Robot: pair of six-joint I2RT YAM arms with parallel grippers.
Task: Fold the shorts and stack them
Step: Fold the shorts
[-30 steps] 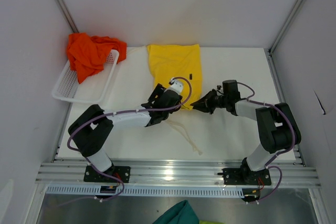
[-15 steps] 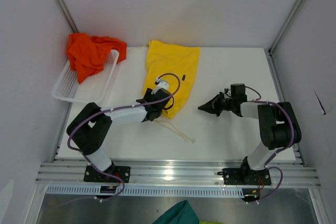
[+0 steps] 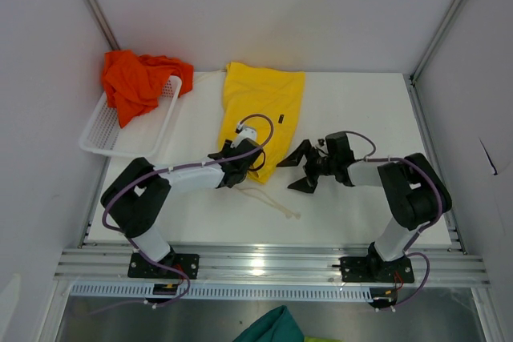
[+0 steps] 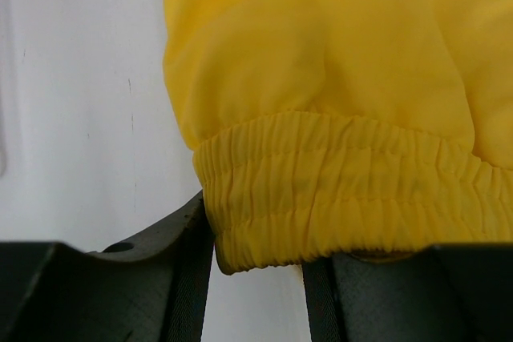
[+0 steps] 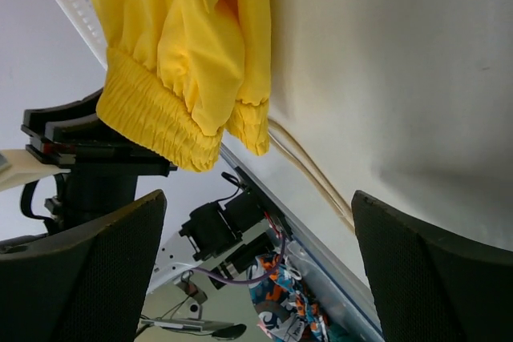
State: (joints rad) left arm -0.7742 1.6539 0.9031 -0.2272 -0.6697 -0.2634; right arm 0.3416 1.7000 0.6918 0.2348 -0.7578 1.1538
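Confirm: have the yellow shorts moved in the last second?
Yes. The near end of the yellow shorts has shifted left, toward the white basket; the far edge barely moved.

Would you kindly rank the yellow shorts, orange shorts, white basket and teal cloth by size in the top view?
1. yellow shorts
2. white basket and orange shorts, roughly alike
3. teal cloth, partly cropped

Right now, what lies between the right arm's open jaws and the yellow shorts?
Only a narrow strip of bare white table before the yellow shorts, seen in the top view.
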